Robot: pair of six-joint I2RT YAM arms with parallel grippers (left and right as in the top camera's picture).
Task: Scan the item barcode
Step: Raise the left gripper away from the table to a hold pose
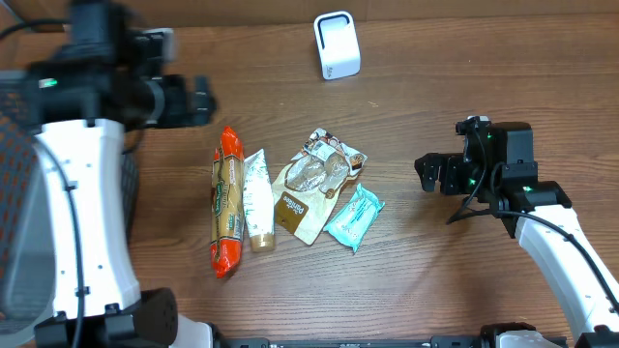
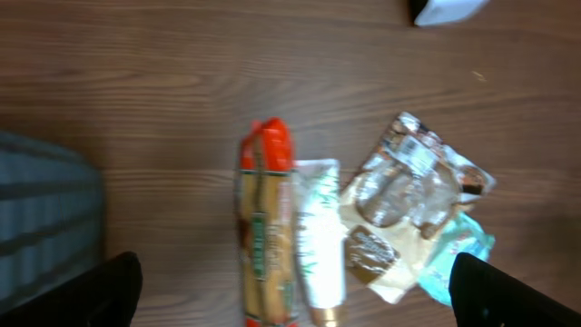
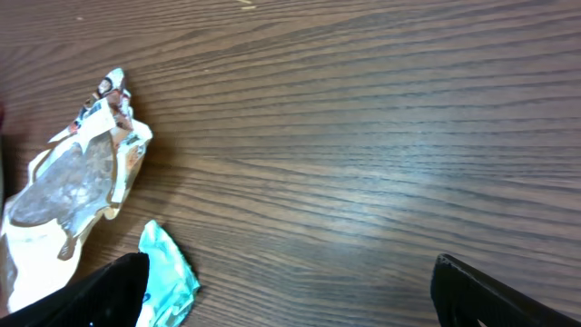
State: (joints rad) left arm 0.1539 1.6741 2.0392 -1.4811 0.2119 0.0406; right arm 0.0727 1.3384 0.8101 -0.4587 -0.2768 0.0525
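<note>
Overhead alone shows scanner (image 1: 337, 44) whole; left pincer (image 1: 201, 100) and right pincer (image 1: 427, 174) gape apart.

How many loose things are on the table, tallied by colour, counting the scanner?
Orange-red: 1, the sausage-shaped pack
White: 2, the tube and the scanner
Tan and clear: 1, the pouch
Teal: 1, the packet
Total: 5
</note>
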